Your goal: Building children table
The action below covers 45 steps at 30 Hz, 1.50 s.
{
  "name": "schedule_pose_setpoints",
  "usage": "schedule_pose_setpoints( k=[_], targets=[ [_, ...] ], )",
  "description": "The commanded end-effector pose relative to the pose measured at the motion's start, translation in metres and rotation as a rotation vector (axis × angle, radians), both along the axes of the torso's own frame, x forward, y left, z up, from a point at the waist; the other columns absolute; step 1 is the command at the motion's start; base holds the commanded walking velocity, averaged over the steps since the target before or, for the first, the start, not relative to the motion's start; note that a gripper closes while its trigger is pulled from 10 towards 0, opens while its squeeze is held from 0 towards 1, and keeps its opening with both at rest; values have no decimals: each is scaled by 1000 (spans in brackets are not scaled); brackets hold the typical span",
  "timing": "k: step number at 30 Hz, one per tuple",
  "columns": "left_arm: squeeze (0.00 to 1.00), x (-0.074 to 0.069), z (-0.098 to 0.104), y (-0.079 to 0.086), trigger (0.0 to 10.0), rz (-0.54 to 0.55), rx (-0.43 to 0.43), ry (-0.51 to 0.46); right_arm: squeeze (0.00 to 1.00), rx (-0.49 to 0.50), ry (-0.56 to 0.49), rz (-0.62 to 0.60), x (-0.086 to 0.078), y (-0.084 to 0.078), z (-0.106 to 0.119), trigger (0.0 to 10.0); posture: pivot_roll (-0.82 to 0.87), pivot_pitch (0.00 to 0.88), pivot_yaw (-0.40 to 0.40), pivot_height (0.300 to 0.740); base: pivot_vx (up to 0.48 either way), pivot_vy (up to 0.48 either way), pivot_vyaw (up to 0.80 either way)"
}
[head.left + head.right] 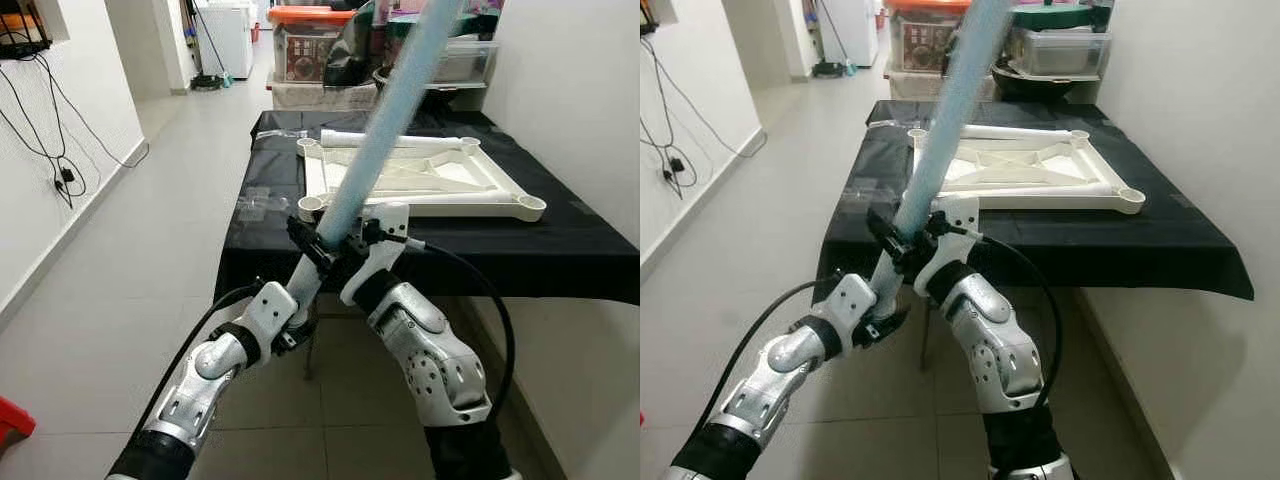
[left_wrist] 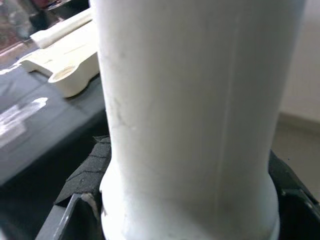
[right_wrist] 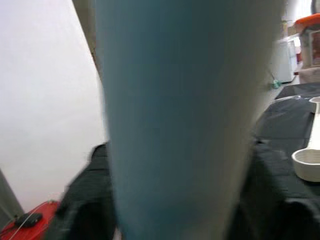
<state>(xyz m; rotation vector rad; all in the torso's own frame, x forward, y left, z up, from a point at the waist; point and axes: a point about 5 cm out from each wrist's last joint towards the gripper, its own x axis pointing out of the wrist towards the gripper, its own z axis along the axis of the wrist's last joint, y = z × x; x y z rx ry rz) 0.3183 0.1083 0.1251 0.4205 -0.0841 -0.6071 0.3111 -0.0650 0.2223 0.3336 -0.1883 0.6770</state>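
Both the left claw [image 1: 305, 240] and right claw [image 1: 375, 232] were clamped on the pale-blue leg [image 1: 385, 120], apparently awaiting seating into a corner socket [image 1: 311, 205] of the upturned tabletop [image 1: 440, 180] on the desk [image 1: 560, 250].

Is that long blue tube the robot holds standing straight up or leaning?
Leaning. Both end effectors, left and right, clamp the tube at its lower end, and it slants up over the white table frame.

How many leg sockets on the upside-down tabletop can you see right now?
4, one at each corner of the tabletop: near left, near right, far left, far right. The leg crosses the frame without hiding any.
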Motion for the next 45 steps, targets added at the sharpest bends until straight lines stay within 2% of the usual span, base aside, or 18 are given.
schedule_pose_setpoints(
  k=[1, 2, 3, 9, 18, 25, 26, 27, 28, 29, 45],
  targets=[
    [0, 3, 6, 3, 10000, 11, 16, -31, 1000, 11, 7, 14, 1, 1, 2, 10000, 89, 0, -28, 740, 0, 0, 0],
    [0, 3, 6, 3, 10000, 11, 16, -31, 1000, 11, 7, 14, 1, 1, 2, 10000, 89, 0, -28, 740, 0, 0, 0],
    [0, 3, 7, 6, 10000, 20, 22, -40, 0, 6, 8, 18, 0, 2, 2, 10000, 89, 0, -30, 740, 0, 0, 0],
    [0, 5, 10, 8, 10000, 31, 22, -59, 0, 12, 24, 19, 1, 5, 1, 10000, 90, 0, -31, 740, 0, 0, 0],
    [0, 5, 10, -15, 10000, -19, 21, -68, 0, 64, 40, 44, 0, 14, 4, 10000, 83, 0, -26, 740, 0, 0, 0],
    [0, 3, 9, -21, 10000, -36, 20, -67, 0, 72, 38, 40, 1, 15, 5, 10000, 85, 0, -26, 740, 0, 0, 0],
    [0, 1, 7, -22, 10000, -48, 26, -65, 0, 74, 35, 37, 2, 15, 6, 2706, 84, 0, -25, 740, 0, 0, 0],
    [0, 0, 6, -22, 10000, -50, 29, -63, 0, 74, 34, 37, 2, 15, 6, 1294, 83, 0, -25, 740, 0, 0, 0],
    [0, 0, 6, -22, 10000, -50, 29, -63, 0, 74, 34, 37, 2, 15, 6, 1294, 83, 0, -25, 740, 0, 0, 0],
    [0, 0, 6, -21, 10000, -50, 31, -63, 0, 72, 34, 39, 2, 15, 6, 0, 83, 0, -25, 740, 0, 0, 0],
    [0, -1, 1, -19, 10000, -43, 30, -44, 0, 91, 28, 16, 5, 10, 9, 0, 82, 0, -25, 740, 0, 0, 0]
  ],
)
